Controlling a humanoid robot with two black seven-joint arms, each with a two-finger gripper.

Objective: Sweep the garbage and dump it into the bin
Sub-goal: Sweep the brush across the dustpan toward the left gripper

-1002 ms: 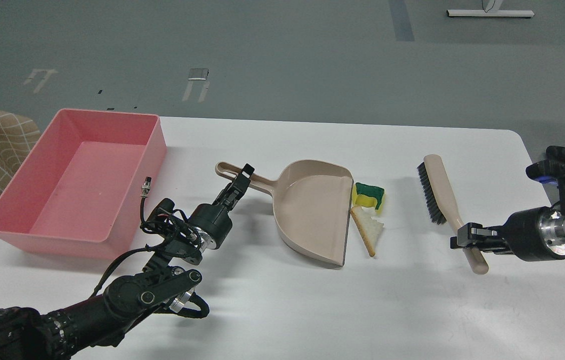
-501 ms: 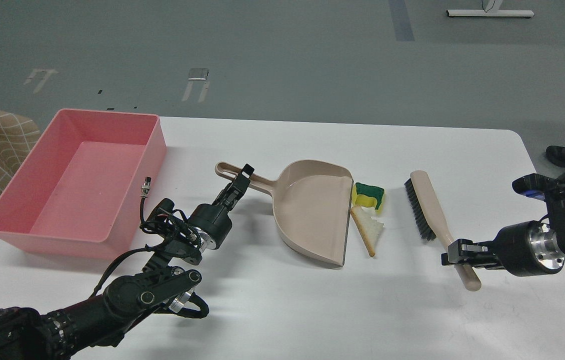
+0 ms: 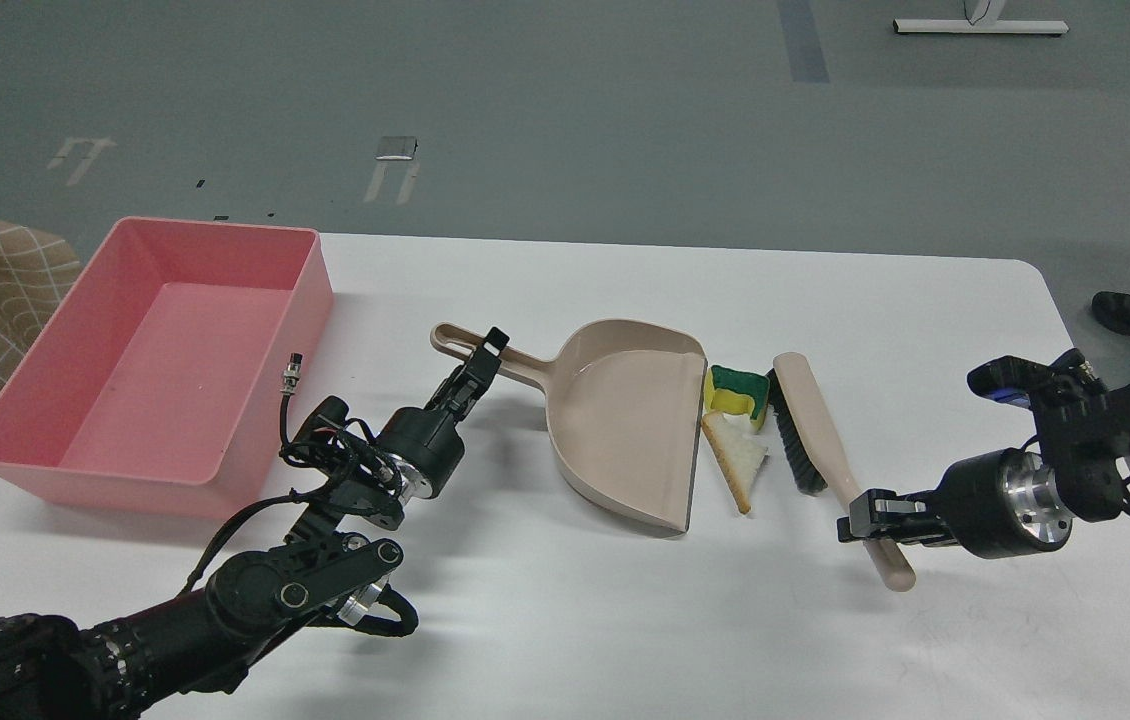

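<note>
Now the right hand (image 3: 867, 522) pinches the brush (image 3: 815, 435) handle — bristles touching the sponge (image 3: 737, 390) — while the left hand (image 3: 485, 358) grips the dustpan (image 3: 625, 420) handle at nine o'clock.

table (image 3: 565, 620) | on it: bin (image 3: 25, 455), dustpan (image 3: 625, 430), sponge (image 3: 737, 390), bread slice (image 3: 737, 462)
</note>
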